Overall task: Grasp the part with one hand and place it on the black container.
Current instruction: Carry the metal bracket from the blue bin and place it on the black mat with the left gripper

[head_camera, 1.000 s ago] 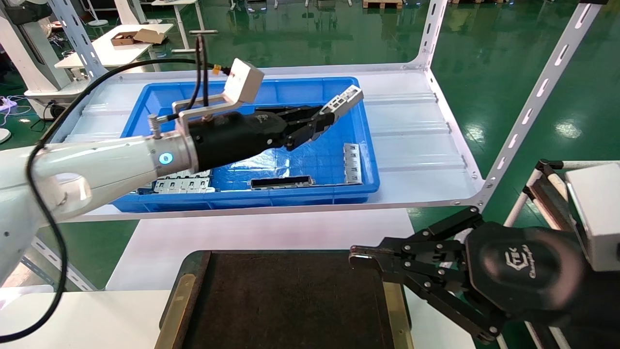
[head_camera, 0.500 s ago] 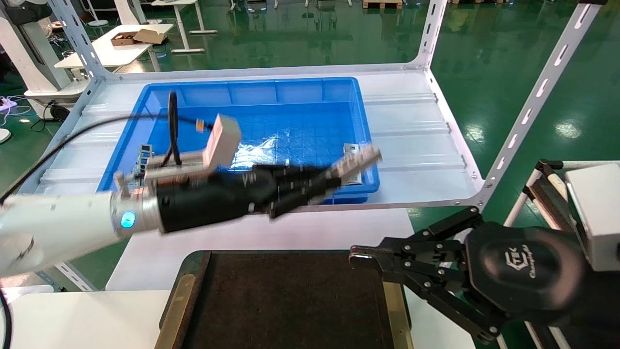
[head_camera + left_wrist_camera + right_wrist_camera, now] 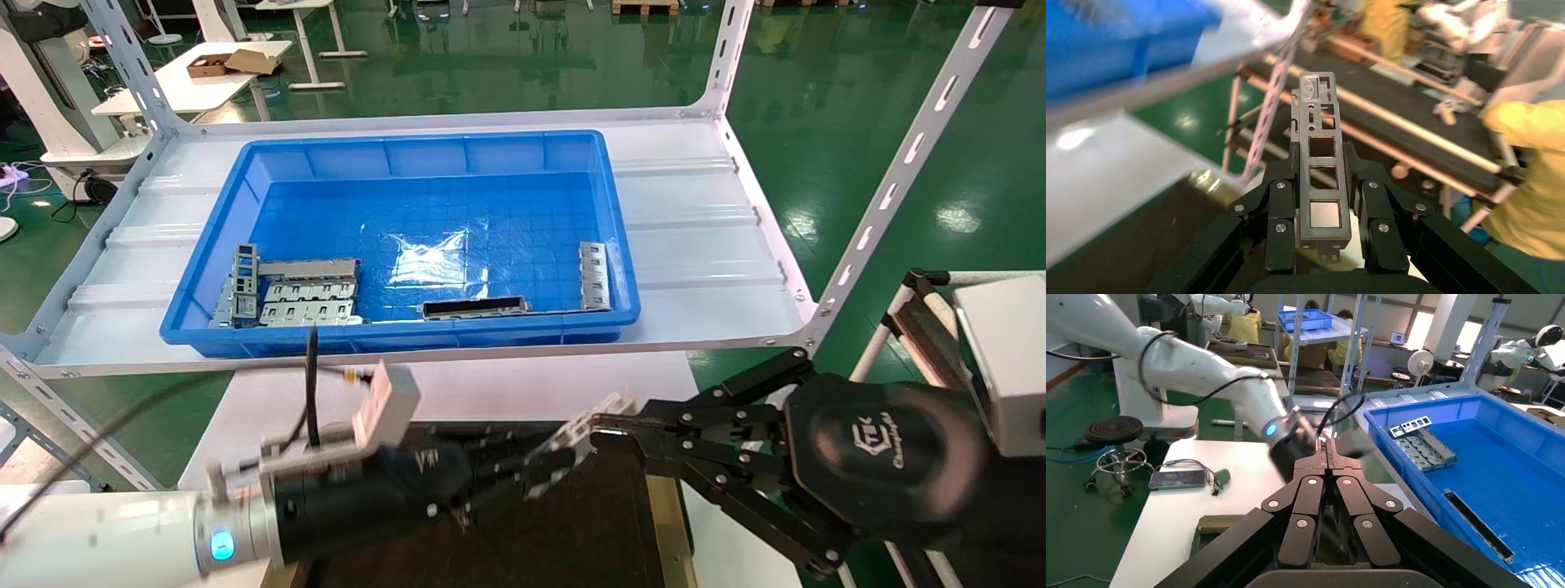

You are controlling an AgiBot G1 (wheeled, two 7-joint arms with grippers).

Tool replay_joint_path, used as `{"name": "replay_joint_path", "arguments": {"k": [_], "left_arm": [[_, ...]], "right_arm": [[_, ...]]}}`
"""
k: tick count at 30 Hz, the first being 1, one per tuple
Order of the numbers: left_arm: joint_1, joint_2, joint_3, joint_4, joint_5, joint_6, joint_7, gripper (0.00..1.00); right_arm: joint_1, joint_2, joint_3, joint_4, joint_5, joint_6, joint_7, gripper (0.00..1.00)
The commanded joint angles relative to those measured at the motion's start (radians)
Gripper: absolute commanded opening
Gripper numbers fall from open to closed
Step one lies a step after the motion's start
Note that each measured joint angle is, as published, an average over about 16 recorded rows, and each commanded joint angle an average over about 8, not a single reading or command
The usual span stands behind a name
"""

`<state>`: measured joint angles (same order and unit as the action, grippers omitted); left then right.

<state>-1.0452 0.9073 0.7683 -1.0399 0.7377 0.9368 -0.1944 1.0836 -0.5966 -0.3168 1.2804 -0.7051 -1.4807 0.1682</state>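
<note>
**Holding the part above the tray**

Clamped between the fingers of the left gripper (image 3: 549, 469), the part (image 3: 590, 421) sticks out forward above the black container (image 3: 523, 531), its tip near the right gripper (image 3: 609, 437). That gripper rests over the container's right edge, fingers pressed together on nothing. Behind, the blue bin (image 3: 409, 343) holds other metal pieces.

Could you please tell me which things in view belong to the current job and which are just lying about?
Job:
- the part, clamped in the left gripper
- the black container below it

Lying about:
- blue bin
- dark-faced bar in it
- grey tabbed plates in it
- right gripper, parked at the container's edge
</note>
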Motion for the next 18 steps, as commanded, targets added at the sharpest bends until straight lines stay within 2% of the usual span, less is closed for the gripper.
{"name": "replay_joint_path", "arguments": {"k": [1,9,18], "left_arm": [[0.061,-0.024,0.002,-0.077,0.005,-0.078,-0.016,0.00],[0.210,0.004,0.036,-0.178,0.035,-0.401,-0.105,0.00],[0.260,0.120,0.088,-0.135,0.055,-0.675,-0.180,0.00]], "right_arm": [[0.000,0.000,0.000,0.000,0.000,0.000,0.000,0.00],[0.000,0.000,0.000,0.000,0.000,0.000,0.000,0.00],[0.000,0.000,-0.001,0.000,0.000,0.000,0.000,0.00]]}}
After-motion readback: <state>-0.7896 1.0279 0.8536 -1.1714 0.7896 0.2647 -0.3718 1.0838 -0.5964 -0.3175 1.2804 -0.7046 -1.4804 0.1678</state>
